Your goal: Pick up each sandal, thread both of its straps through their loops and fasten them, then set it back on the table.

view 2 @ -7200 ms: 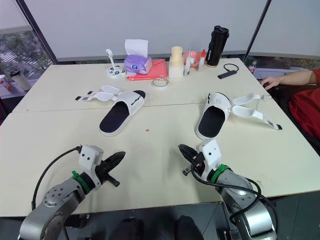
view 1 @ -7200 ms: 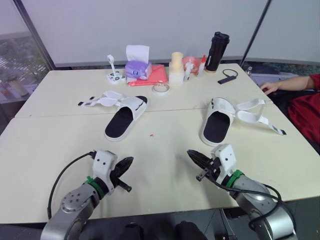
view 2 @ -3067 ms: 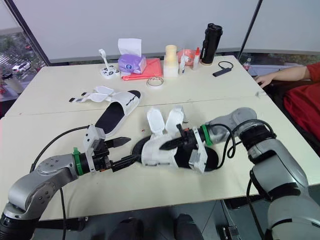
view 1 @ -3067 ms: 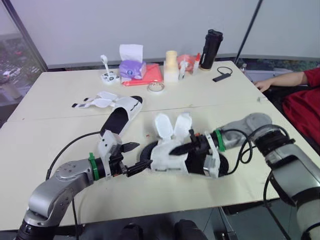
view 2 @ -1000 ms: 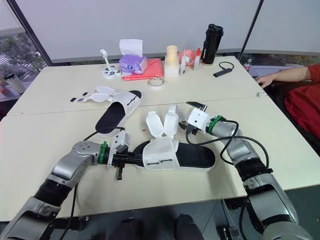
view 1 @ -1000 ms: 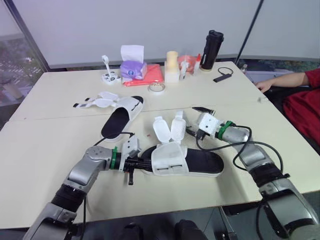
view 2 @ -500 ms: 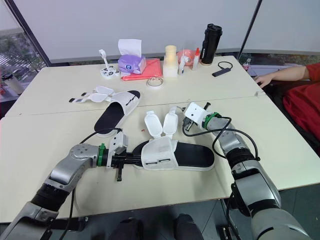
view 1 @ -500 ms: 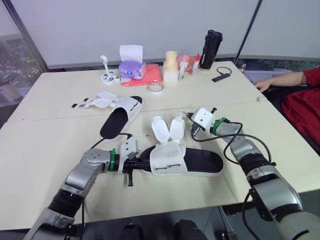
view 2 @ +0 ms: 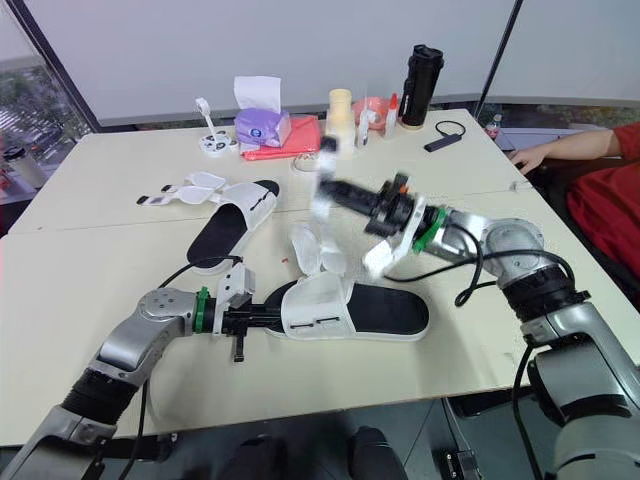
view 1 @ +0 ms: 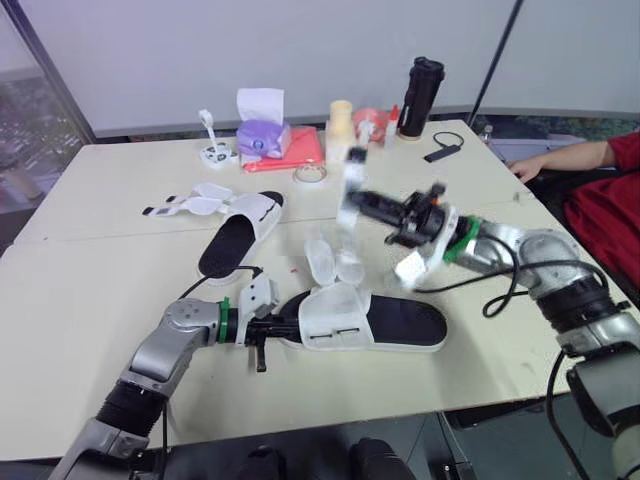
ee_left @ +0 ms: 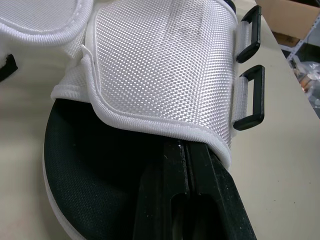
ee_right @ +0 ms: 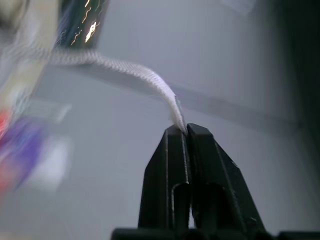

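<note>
Head views: since half a second ago the right gripper [view 1: 360, 202] is swinging up off the desk [view 1: 100, 290], hauling one strap [view 1: 345, 225] above the near sandal [view 1: 400, 320], which is lying crosswise. Left wrist: the left gripper [ee_left: 182, 150] is lying closed under the upper, beside empty loops [ee_left: 260, 97]. Right wrist: fingers are pinching the strap partway along — threading looks next.

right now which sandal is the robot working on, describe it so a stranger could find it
On the cream table, look to the front edge. The white fabric sandal with a black footbed lies there crosswise, left pincer pushed under its upper, right pincer holding one white strap up; the matching sandal farther back lies untouched.
</note>
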Motion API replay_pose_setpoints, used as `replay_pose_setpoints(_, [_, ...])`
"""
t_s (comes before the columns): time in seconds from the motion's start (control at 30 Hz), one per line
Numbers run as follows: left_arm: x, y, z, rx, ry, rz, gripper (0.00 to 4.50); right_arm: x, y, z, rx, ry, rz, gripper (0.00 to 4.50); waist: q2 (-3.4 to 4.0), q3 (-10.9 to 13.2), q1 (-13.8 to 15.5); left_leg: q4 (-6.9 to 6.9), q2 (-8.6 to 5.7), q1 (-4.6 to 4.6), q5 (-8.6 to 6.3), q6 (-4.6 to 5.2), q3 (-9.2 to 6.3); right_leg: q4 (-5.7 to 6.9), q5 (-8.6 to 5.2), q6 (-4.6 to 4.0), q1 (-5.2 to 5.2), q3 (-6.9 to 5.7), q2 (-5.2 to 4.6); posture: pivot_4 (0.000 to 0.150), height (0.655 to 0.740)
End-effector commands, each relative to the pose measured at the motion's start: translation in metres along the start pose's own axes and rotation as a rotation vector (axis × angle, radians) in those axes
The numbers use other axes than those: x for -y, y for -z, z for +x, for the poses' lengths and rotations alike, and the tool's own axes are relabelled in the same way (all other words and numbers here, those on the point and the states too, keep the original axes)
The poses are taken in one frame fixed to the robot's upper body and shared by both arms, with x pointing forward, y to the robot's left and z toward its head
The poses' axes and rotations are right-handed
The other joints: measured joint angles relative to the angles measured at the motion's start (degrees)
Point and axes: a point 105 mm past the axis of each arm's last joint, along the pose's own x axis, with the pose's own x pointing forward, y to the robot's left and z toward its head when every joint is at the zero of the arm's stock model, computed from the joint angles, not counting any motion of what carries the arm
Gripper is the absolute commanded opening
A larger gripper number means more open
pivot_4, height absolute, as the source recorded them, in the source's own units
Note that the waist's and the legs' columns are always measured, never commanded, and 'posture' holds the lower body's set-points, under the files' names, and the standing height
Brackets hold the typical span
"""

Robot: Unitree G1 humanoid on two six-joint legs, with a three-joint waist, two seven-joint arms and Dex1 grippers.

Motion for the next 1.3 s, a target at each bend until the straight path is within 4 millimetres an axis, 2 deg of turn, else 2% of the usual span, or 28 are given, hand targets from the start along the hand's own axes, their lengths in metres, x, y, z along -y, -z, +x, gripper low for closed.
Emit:
replay_pose_setpoints(0.03, [-0.002, 0.004, -0.001, -0.022, -0.015, -0.017, 0.0, 0.003, -0.028, -0.004, 0.122, 0.021, 0.014, 0.1, 0.0, 0.0, 0.0, 0.02, -0.01, 0.0, 0.0, 0.0, 0.04, 0.0, 0.0, 0.0, 0.02, 0.03, -0.02, 0.15, 0.74])
replay_pose_setpoints(0.2, [-0.004, 0.005, -0.003, -0.026, -0.018, -0.022, 0.0, 0.0, -0.036, -0.008, 0.12, 0.023, 0.028, 0.1, 0.0, 0.0, 0.0, 0.11, -0.02, 0.06, 0.0, 0.01, 0.12, -0.05, 0.01, 0.01, 0.18, 0.05, -0.09, 0.15, 0.74])
replay_pose_setpoints(0.3, [-0.004, 0.005, -0.003, -0.027, -0.021, -0.029, 0.0, 0.002, -0.039, -0.011, 0.101, 0.034, 0.048, 0.85, -0.01, 0.0, 0.0, 0.09, 0.01, 0.14, 0.0, 0.02, 0.06, -0.04, 0.0, 0.01, 0.26, 0.02, -0.04, 0.15, 0.74])
replay_pose_setpoints(0.43, [-0.005, 0.007, -0.003, -0.028, -0.023, -0.042, 0.0, 0.016, -0.052, -0.024, 0.111, 0.045, 0.029, 2.78, -0.01, 0.0, 0.1, 0.09, 0.0, 0.13, -0.01, 0.02, 0.04, -0.06, 0.0, 0.01, 0.3, 0.01, -0.06, 0.15, 0.74])
replay_pose_setpoints(0.53, [-0.004, 0.007, -0.002, -0.028, -0.017, -0.05, 0.0, 0.027, -0.064, -0.031, 0.107, 0.042, 0.04, 2.78, -0.02, 0.0, 0.1, 0.1, 0.0, 0.13, -0.01, 0.03, -0.01, -0.08, 0.0, 0.01, 0.33, -0.01, -0.05, 0.15, 0.74])
replay_pose_setpoints(0.63, [-0.004, 0.008, -0.002, -0.029, -0.015, -0.052, 0.0, 0.028, -0.065, -0.037, 0.05, 0.008, 0.074, 2.78, -0.02, 0.0, 0.0, 0.1, 0.0, 0.36, -0.01, 0.03, 0.0, -0.09, -0.01, 0.01, 0.56, 0.0, -0.04, 0.15, 0.74])
replay_pose_setpoints(0.73, [-0.004, 0.008, -0.002, -0.028, -0.014, -0.056, 0.0, 0.017, -0.044, -0.057, -0.155, -0.063, 0.213, 2.78, -0.08, 0.0, 0.1, 0.09, 0.0, 0.64, -0.02, 0.05, 0.01, -0.11, -0.02, 0.0, 0.85, 0.0, -0.05, 0.15, 0.74])
replay_pose_setpoints(0.77, [-0.004, 0.008, -0.002, -0.027, -0.013, -0.057, 0.0, 0.012, -0.03, -0.066, -0.283, -0.068, 0.29, 2.78, -0.12, 0.0, 0.0, 0.08, 0.0, 0.73, -0.03, 0.06, 0.02, -0.14, -0.02, 0.0, 0.96, 0.0, -0.05, 0.15, 0.74])
replay_pose_setpoints(0.8, [-0.004, 0.008, -0.002, -0.026, -0.012, -0.058, 0.0, 0.004, -0.015, -0.076, -0.466, -0.074, 0.454, 2.78, -0.14, 0.0, 0.1, 0.07, 0.01, 0.84, -0.05, 0.09, 0.02, -0.18, -0.03, 0.0, 1.1, 0.0, -0.05, 0.15, 0.74])
replay_pose_setpoints(0.83, [-0.004, 0.008, -0.002, -0.025, -0.009, -0.058, 0.0, -0.005, -0.004, -0.087, -0.642, -0.059, 0.691, 2.78, -0.17, 0.0, 0.0, 0.04, 0.02, 1.01, -0.08, 0.15, 0.04, -0.24, -0.04, 0.0, 1.27, 0.01, -0.06, 0.15, 0.74])
replay_pose_setpoints(0.87, [-0.003, 0.007, -0.002, -0.023, -0.007, -0.058, 0.0, -0.012, -0.004, -0.093, -0.75, -0.027, 0.975, 2.78, -0.18, 0.0, 0.0, 0.03, 0.07, 1.11, -0.13, 0.23, 0.03, -0.29, -0.05, 0.01, 1.4, 0.0, -0.04, 0.15, 0.74])
replay_pose_setpoints(0.9, [-0.003, 0.006, -0.002, -0.021, -0.006, -0.057, 0.0, -0.013, -0.01, -0.091, -0.782, 0.015, 1.246, 2.78, -0.17, 0.0, 0.0, 0.04, 0.11, 1.15, -0.15, 0.27, -0.05, -0.34, -0.05, 0.01, 1.53, -0.05, -0.03, 0.15, 0.74])
replay_pose_setpoints(1.0, [-0.004, 0.005, -0.002, -0.017, -0.004, -0.055, 0.0, -0.001, -0.028, -0.072, -0.701, 0.053, 1.699, 2.78, -0.13, 0.0, 0.0, 0.04, 0.31, 1.13, -0.18, 0.33, -0.16, -0.38, -0.05, 0.01, 1.56, -0.13, -0.01, 0.15, 0.74])
replay_pose_setpoints(1.1, [-0.005, 0.005, -0.002, -0.018, -0.005, -0.052, 0.0, 0.018, -0.066, -0.047, -0.511, -0.018, 2.194, 2.78, -0.08, 0.1, 0.2, 0.04, 0.33, 1.12, -0.19, 0.34, -0.2, -0.38, -0.05, 0.01, 1.53, -0.14, -0.02, 0.15, 0.74])
replay_pose_setpoints(1.2, [-0.006, 0.004, -0.002, -0.017, -0.007, -0.048, 0.0, 0.03, -0.083, -0.04, -0.434, -0.08, 2.397, 2.78, -0.13, 0.0, 0.3, 0.05, 0.35, 1.05, -0.19, 0.33, -0.23, -0.49, -0.06, 0.01, 1.55, -0.26, -0.01, 0.15, 0.74])
replay_pose_setpoints(1.27, [-0.006, 0.003, -0.002, -0.015, -0.006, -0.045, 0.0, 0.035, -0.094, -0.039, -0.383, -0.144, 2.456, 2.78, -0.14, 0.0, 0.6, 0.05, 0.34, 1.03, -0.19, 0.33, -0.21, -0.56, -0.06, 0.01, 1.55, -0.26, -0.03, 0.15, 0.74])
replay_pose_setpoints(1.3, [-0.006, 0.002, -0.002, -0.016, -0.003, -0.044, 0.0, 0.031, -0.102, -0.042, -0.401, -0.182, 2.504, 2.78, -0.14, 0.0, 0.7, 0.05, 0.33, 1.0, -0.19, 0.33, -0.21, -0.63, -0.06, 0.01, 1.54, -0.26, -0.03, 0.15, 0.74])
